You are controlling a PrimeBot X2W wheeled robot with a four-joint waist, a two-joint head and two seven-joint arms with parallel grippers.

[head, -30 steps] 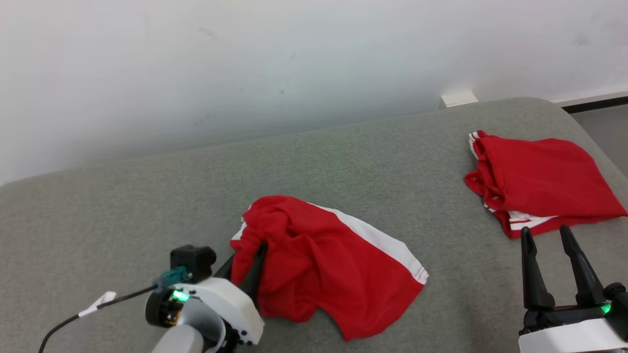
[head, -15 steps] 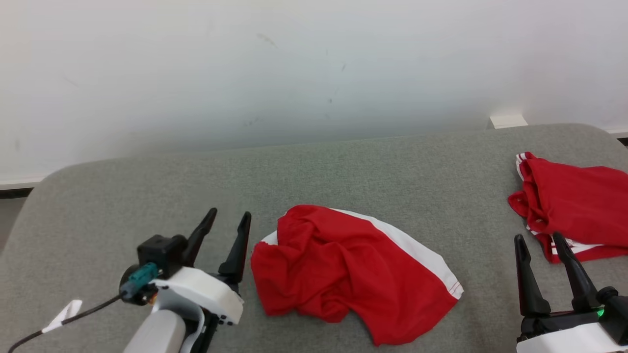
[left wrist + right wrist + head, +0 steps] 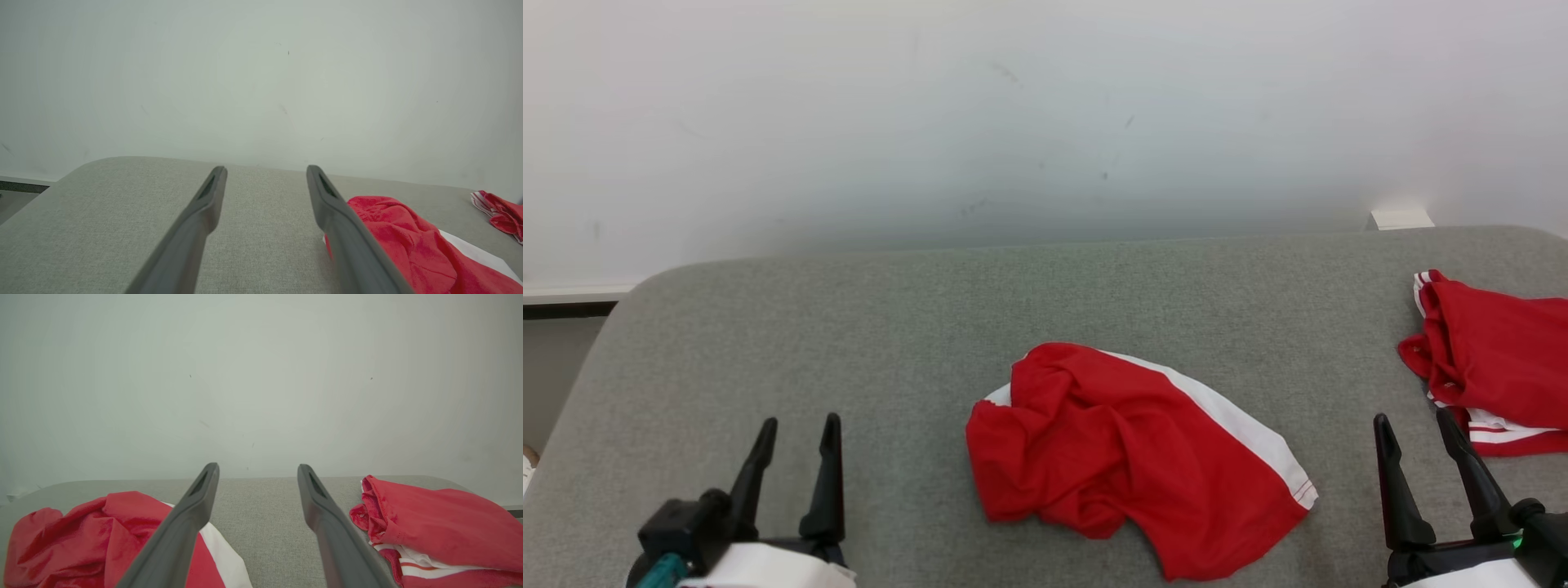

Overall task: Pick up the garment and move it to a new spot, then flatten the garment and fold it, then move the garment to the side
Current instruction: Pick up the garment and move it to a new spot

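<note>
Garment (image 3: pixel 1111 457), red with a broad white band (image 3: pixel 1241 425) along its far right edge, lay crumpled near the middle of the grey cushion (image 3: pixel 849 343). It was bunched into folds on its left part and ran out to a point toward the near right. It rested loose on the cloth, with no finger on it.

The left claw (image 3: pixel 800 422) sat low at the near left of the head view, well apart from the garment, its two dark fingers released and spread. In the left wrist view the left claw (image 3: pixel 266 168) had bare grey cushion (image 3: pixel 102 212) between its fingers. The garment (image 3: pixel 408 253) lay off to the right there, partly hidden behind the right-hand finger.

The right claw (image 3: pixel 1412 416) stood at the near right, also released, fingers apart and grasping nothing. From its own wrist camera the right claw (image 3: pixel 258 466) pointed at bare cushion (image 3: pixel 261 522), with the garment (image 3: pixel 81 539) on one side. On the other side was a second red piece of clothing (image 3: pixel 429 522), folded, with thin white stripes along its lower edge.

In the head view that second piece (image 3: pixel 1494 359) lay at the cushion's right end, cut off by the frame. One tip of the right claw overlapped its near edge there; they did not touch. A pale wall (image 3: pixel 1013 122) with a few faint marks rose behind the cushion.
</note>
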